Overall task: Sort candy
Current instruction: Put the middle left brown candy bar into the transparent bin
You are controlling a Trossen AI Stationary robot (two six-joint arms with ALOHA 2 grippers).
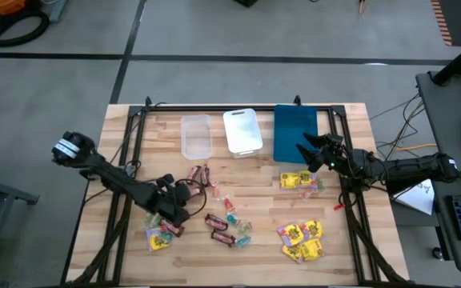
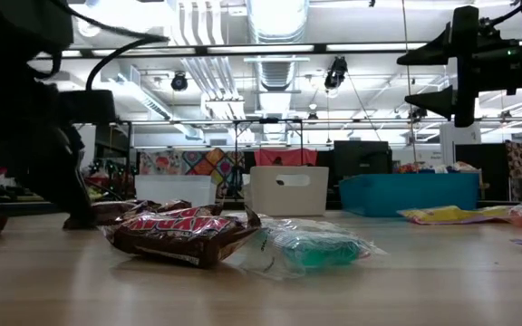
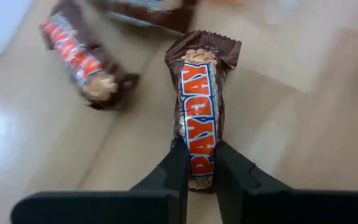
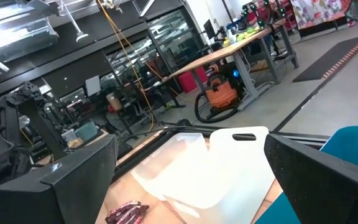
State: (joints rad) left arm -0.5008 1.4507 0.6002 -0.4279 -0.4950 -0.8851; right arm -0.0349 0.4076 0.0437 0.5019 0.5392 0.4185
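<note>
Left gripper clenched on one end of a Payday mini bar lying on the wooden desk, front left, among scattered candy. Right gripper released, hovering over the blue tray. Step: grasp made; next likely lift and carry to a tray. Trays rigid rectangular plastic; bar crinkly glossy brown wrapper; yellow packets flat, square.

Bright overhead light, blurred wrist close-up

Both arms are matte black with jointed links; the left end effector has two tapered black fingers.
</note>
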